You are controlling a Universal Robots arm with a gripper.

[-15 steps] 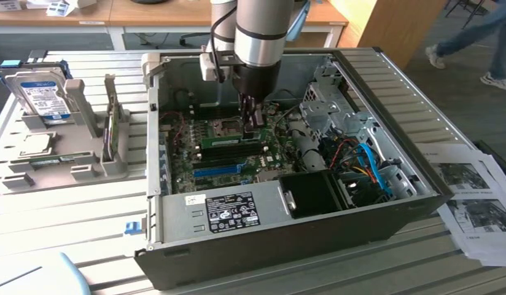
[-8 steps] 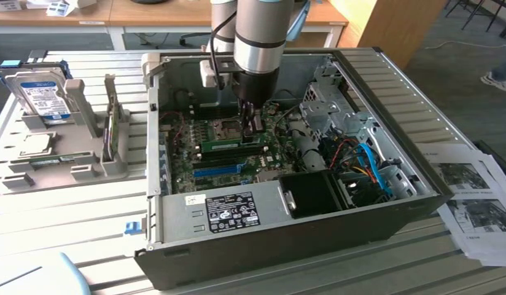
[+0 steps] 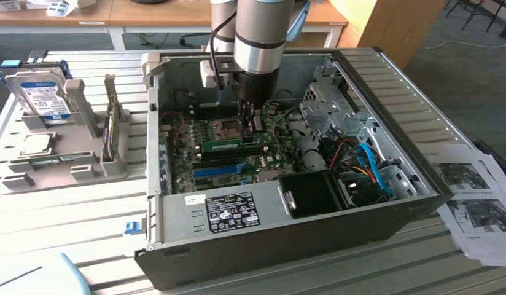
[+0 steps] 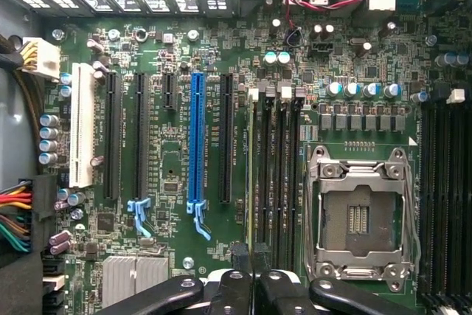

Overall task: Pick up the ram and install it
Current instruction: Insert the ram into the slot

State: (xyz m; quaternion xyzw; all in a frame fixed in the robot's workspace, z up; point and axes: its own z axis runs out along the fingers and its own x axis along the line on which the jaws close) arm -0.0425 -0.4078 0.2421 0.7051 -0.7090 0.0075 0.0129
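Inside the computer case (image 3: 400, 98), the gripper (image 3: 254, 128) has its jaws closed on the ram (image 3: 226, 146), apparently keeping it upright over a black slot (image 4: 259, 175).

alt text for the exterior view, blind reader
A robot arm reaches down into an open computer case, its gripper closed on one end of a green ram stick at the memory slots of the motherboard. At the exterior view's left, a hard drive stands in a grey rack.

Thin green ram (image 3: 221, 145), upright on its long edge, on the motherboard (image 3: 181, 166)
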